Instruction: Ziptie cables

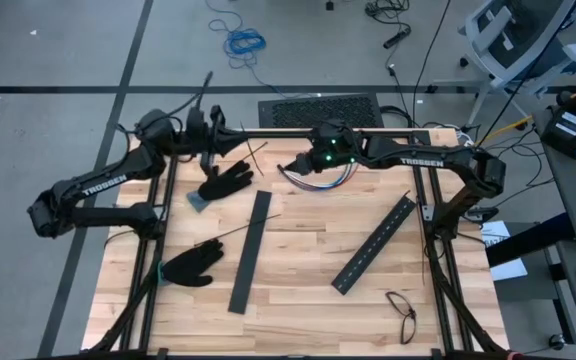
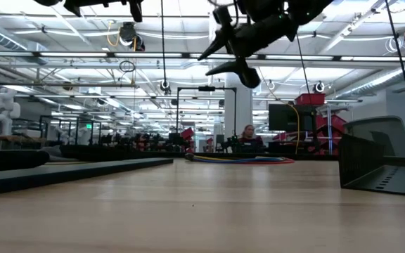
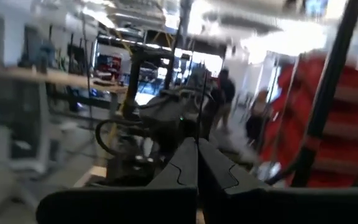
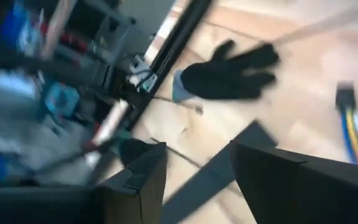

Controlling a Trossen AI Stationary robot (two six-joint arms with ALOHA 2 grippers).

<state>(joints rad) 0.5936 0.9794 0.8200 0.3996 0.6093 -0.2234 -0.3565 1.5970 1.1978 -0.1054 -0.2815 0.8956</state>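
Note:
The cables (image 1: 320,178), red, blue and white wires, lie in a loose bundle near the table's far edge; the low view shows the cables (image 2: 239,159) flat on the wood. My right gripper (image 1: 301,166) hangs above their left end, raised and open (image 2: 232,50); its wrist view catches the cables (image 4: 353,134) at the picture's edge. One ziptie (image 1: 238,231) lies across the near glove and the long bar, and another ziptie (image 1: 258,153) rests by the far glove. My left gripper (image 1: 230,132) is raised at the far edge, shut (image 3: 197,163). Whether anything sits between its fingers cannot be told.
Two black gloves (image 1: 226,183) (image 1: 190,267) lie on the table's left half. Two black bars, one slotted, lie in the middle, and eyeglasses (image 1: 403,312) sit near the right front corner. The slotted bar is the one at the right. A person (image 2: 248,133) sits far behind the table.

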